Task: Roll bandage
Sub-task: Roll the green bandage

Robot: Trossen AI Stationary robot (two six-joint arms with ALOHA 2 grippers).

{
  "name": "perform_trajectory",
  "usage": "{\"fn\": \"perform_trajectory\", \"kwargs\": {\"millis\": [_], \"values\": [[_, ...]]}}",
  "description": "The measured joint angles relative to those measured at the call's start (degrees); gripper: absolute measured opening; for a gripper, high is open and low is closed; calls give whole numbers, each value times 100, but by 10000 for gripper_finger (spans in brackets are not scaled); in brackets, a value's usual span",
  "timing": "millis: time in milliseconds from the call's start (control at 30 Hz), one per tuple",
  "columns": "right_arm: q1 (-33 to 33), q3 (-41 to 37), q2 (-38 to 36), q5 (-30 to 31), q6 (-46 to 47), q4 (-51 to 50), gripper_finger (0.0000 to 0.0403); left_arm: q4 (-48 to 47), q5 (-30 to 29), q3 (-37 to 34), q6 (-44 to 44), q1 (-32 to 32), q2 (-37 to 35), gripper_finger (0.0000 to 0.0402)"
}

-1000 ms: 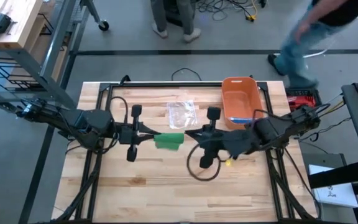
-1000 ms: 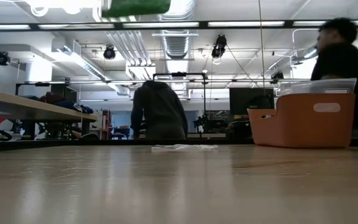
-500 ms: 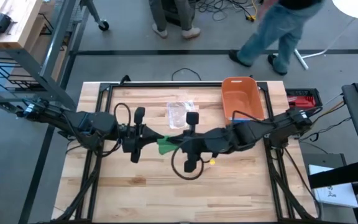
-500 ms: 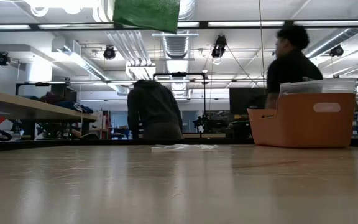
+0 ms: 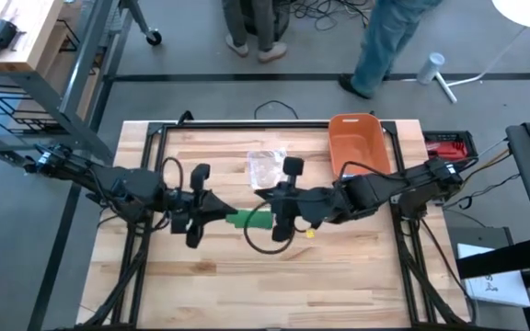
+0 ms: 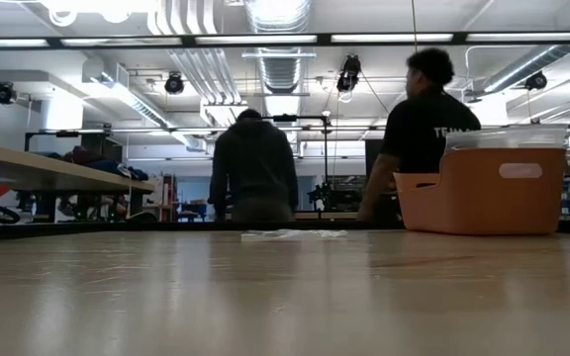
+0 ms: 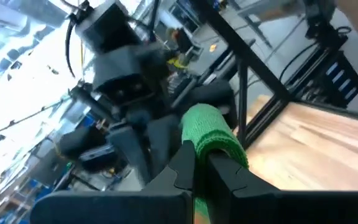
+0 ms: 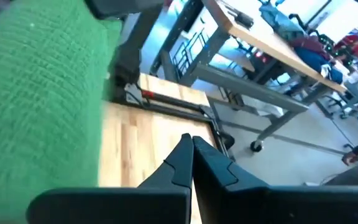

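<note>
The green bandage hangs in the air above the middle of the table, with my left gripper shut on it from the table's left. In the left wrist view the bandage sticks out beyond the shut fingers as a rolled end. My right gripper is shut with nothing between its fingers, which lie close along the bandage's far side. In the right wrist view the bandage fills the space beside the right gripper. The low view does not show the bandage. My left gripper pinches the bandage's near end between its two fingers, which come in level from the table's left. The bandage sticks out past the fingertips toward the right arm, lifted clear of the table. Whether my right gripper touches the bandage, I cannot tell.
An orange bin stands at the far right, and a clear plastic wrapper lies at the far middle. A black cable loop hangs under the right arm. A small yellow thing is beside it. People stand beyond the far edge.
My right gripper has gone toward the table's left and a little down, closing in on the bandage and my left gripper. My left gripper has rolled about its own axis. The bandage has turned with it, shows narrower from above, and has left the top of the low view.
</note>
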Motion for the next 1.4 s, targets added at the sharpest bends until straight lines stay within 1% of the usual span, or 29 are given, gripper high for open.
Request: {"fn": "perform_trajectory", "kwargs": {"millis": [267,433,533,767,900,1067,1200,1400], "values": [[236,15,-370,20,104,68,0,-226,-104,-24,-15,-72,-18,3],[346,5,-378,-38,261,64,0,-202,-167,-24,-17,-64,-10,2],[381,-51,-315,-215,446,-25,0,-178,-174,-1,-17,-64,-18,2],[436,-129,-245,-167,879,-329,0,-137,-179,7,-66,-69,-42,3],[430,-146,-240,-99,927,-455,0,-121,-182,7,-90,-74,-56,4],[494,-122,-380,415,654,-433,0,-141,-194,7,-351,-74,-53,4],[543,-96,-427,426,397,-185,0,-136,-206,7,-804,-70,-52,4],[620,-98,-336,387,37,0,0,-88,-720,7,-1723,-70,-50,4]]}}
